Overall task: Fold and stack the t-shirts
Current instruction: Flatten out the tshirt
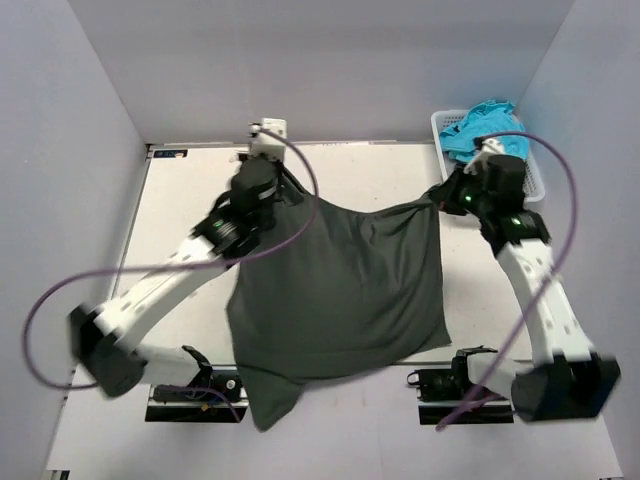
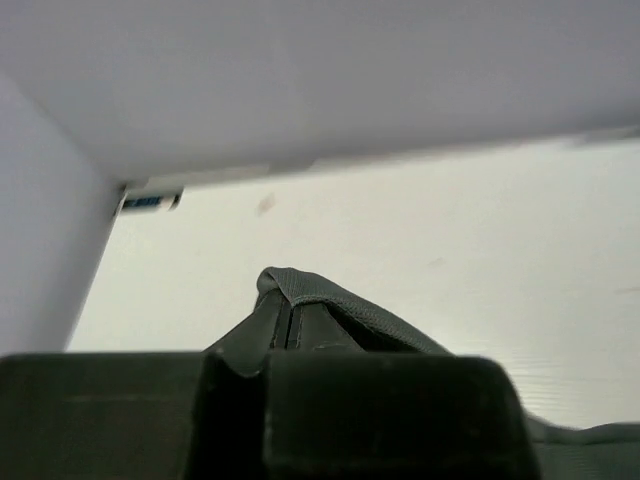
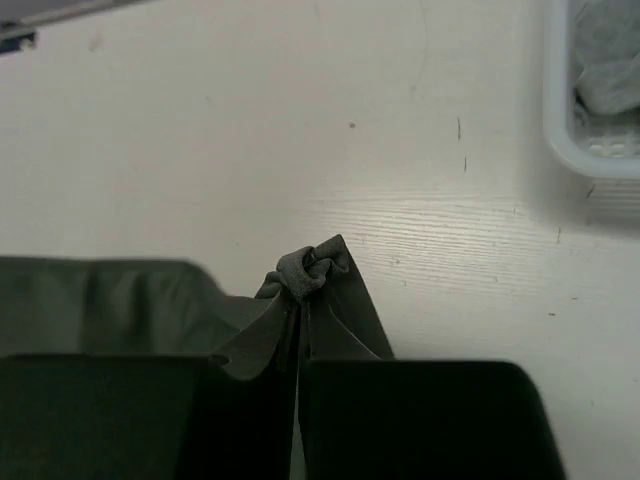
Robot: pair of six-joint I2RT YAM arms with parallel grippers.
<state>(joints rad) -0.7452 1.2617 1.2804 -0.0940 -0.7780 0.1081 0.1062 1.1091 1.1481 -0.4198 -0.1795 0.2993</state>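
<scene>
A dark charcoal-grey t-shirt hangs stretched between both arms above the table, its lower part draped toward the near edge. My left gripper is shut on its far left corner, and the pinched hem pokes out over the closed fingers. At the far right corner my right gripper is shut too, with a bunched knot of cloth sticking out past its tips. A turquoise t-shirt lies crumpled in the basket at the back right, and light grey cloth shows inside the basket.
The white lattice basket stands at the table's back right corner, just behind my right gripper. Its rim shows in the right wrist view. Walls enclose the table on the left, back and right.
</scene>
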